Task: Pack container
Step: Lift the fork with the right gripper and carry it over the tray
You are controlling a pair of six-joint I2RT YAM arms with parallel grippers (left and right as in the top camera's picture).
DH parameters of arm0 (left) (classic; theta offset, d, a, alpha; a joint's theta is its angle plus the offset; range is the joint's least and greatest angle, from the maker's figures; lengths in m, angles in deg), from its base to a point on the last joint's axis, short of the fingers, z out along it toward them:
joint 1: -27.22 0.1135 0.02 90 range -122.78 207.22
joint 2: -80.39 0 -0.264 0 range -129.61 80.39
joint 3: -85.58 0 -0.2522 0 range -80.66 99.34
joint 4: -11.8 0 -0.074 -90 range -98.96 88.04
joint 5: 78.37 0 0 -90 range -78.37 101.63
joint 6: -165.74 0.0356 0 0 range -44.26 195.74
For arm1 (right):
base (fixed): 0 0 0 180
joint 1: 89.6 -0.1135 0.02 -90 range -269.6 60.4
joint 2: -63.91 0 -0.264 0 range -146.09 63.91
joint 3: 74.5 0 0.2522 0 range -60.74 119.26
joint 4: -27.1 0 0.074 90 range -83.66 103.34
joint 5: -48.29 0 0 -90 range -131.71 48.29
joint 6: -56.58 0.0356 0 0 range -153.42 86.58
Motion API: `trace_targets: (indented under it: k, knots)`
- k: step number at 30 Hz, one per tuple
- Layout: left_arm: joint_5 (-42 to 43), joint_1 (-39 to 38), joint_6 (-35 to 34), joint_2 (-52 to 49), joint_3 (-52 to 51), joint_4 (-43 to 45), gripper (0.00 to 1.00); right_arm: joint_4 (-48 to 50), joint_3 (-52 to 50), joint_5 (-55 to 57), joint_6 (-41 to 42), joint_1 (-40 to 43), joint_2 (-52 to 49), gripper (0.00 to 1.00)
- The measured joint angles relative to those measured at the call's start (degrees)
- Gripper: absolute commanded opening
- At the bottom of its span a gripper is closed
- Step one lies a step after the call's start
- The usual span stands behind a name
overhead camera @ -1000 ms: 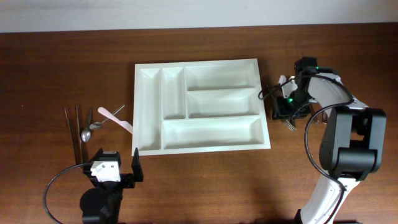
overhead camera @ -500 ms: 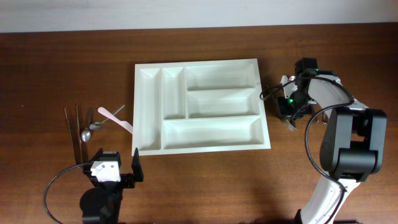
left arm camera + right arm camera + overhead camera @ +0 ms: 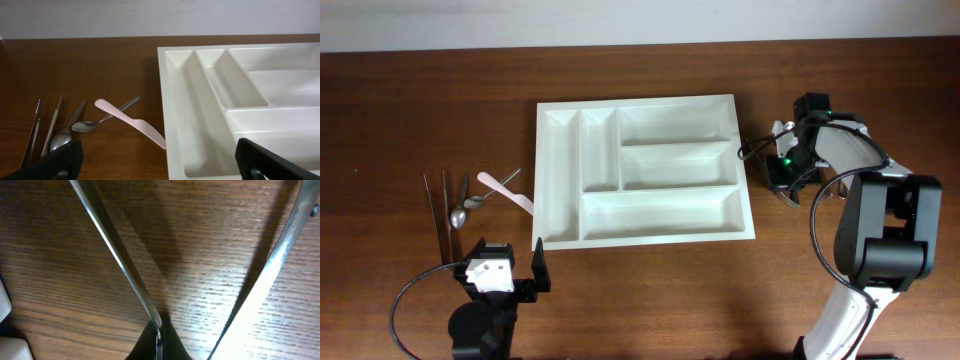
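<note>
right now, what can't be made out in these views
- Right wrist view: the metal cutlery is too close and cut by the edges; its type is unclear.
- Overhead: the right gripper covers that cutlery; open or shut is unclear.
- Left wrist view: the container runs off the right edge.

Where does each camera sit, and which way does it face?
Overhead: above, looking straight down on the container; left arm, right arm show.
Left wrist: low, facing the container; its open fingers show.
Right wrist: close over the table and metal cutlery; little of the robot shows.
Shared: overhead and left wrist show the pink utensil.
</note>
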Motion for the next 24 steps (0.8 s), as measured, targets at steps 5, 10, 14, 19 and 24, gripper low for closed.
trace_targets:
  k: [5,10,14,19,24]
  knots:
    - [0.0,0.0,0.0,0.0,0.0,0.0,0.99,-4.4,4.1,0.0,0.2,0.0,-0.8,0.04]
    - [0.0,0.0,0.0,0.0,0.0,0.0,0.99,-8.3,11.6,0.0,0.2,0.0,-1.0,0.04]
    - [0.0,0.0,0.0,0.0,0.0,0.0,0.99,-11.6,17.2,0.0,0.2,0.0,-1.0,0.04]
    - [0.0,0.0,0.0,0.0,0.0,0.0,0.99,-15.2,22.6,0.0,0.1,0.0,-1.0,0.04]
    - [0.0,0.0,0.0,0.0,0.0,0.0,0.99,-17.7,25.4,-0.2,-3.2,-1.3,-1.0,0.04]
